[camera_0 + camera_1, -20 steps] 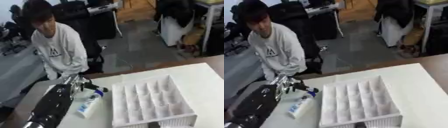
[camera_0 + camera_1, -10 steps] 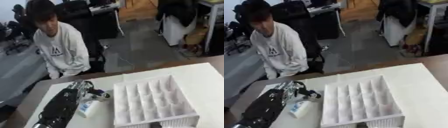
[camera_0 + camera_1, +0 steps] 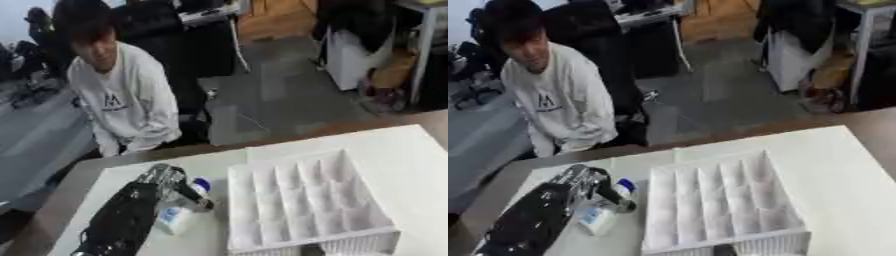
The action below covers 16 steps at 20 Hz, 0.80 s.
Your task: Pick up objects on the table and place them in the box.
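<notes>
Small white plastic bottle (image 3: 179, 216) with a blue cap and a blue label, lying tilted on the white tabletop (image 3: 411, 150), just left of the white divided box (image 3: 306, 202), cap end pointing up toward the box's far left corner. Partly covered from the left by the robot's left hand (image 3: 166, 182), black with silver joints, fingers curled down over the bottle's upper part near the cap; thumb side lies against the bottle, though whether the bottle is lifted clear of the tabletop cannot be told. Left arm, black, stretching from the hand down to the lower left, away from the box. White divided box of many small rectangular compartments in rows, all seemingly without contents, sitting mid-tabletop with its near wall ribbed and its long side running across the view. Right hand nowhere in either view. Beyond the box's far left corner, at the tabletop's far edge, a seated person in a pale grey sweatshirt (image 3: 122, 107), touching neither bottle nor box. Behind, grey floor and dark office furniture.
</notes>
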### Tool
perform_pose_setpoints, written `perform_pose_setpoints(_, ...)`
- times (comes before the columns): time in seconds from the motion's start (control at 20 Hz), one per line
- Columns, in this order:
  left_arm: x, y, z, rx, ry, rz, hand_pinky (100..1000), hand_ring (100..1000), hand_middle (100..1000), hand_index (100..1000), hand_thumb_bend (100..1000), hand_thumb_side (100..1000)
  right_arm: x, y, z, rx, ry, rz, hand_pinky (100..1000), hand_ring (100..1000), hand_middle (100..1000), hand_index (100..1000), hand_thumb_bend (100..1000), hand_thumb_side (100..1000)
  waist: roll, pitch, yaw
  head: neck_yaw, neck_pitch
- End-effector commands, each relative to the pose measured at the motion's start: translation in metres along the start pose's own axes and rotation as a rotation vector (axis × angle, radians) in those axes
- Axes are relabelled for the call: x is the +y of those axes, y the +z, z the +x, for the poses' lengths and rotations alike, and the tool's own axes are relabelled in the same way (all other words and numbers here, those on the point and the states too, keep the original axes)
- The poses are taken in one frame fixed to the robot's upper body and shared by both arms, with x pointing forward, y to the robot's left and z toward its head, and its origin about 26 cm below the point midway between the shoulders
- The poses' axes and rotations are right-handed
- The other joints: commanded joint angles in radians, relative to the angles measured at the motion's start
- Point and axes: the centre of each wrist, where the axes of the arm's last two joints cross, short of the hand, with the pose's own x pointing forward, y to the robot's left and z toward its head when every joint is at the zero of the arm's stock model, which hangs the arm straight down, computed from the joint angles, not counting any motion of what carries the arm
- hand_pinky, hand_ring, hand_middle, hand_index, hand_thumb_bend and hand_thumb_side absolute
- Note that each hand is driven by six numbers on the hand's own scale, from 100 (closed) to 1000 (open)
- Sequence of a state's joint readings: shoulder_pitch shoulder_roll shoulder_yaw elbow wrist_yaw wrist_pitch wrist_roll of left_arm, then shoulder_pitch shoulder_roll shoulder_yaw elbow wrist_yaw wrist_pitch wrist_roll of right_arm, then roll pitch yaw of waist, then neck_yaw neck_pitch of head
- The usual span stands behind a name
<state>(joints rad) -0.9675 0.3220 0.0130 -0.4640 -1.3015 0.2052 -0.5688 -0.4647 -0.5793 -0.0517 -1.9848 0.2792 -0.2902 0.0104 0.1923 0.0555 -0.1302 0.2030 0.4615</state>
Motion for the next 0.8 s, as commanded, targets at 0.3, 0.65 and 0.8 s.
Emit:
perform_pose_setpoints(0.3,0.006,0.002,-0.0054,0.009,0.025,0.03,323,572,799,930,383,674,-0.0057,-0.0077,0.005,-0.035,0.014,-0.009,462,520,450,566,378,859,-0.008,-0.009,0.001,0.02,0.003)
perform_pose_setpoints(0.65,0.0035,0.0011,-0.0045,0.021,0.019,0.06,266,504,755,889,100,640,-0.006,-0.0077,0.005,-0.035,0.015,-0.008,463,520,450,566,378,859,-0.008,-0.008,0.001,0.026,0.009)
perform_pose_setpoints(0.8,0.0028,0.0011,-0.0037,0.018,0.013,0.087,174,425,644,786,100,647,-0.0062,-0.0077,0.005,-0.035,0.016,-0.008,463,520,450,566,378,859,-0.008,-0.008,0.0,0.03,0.012)
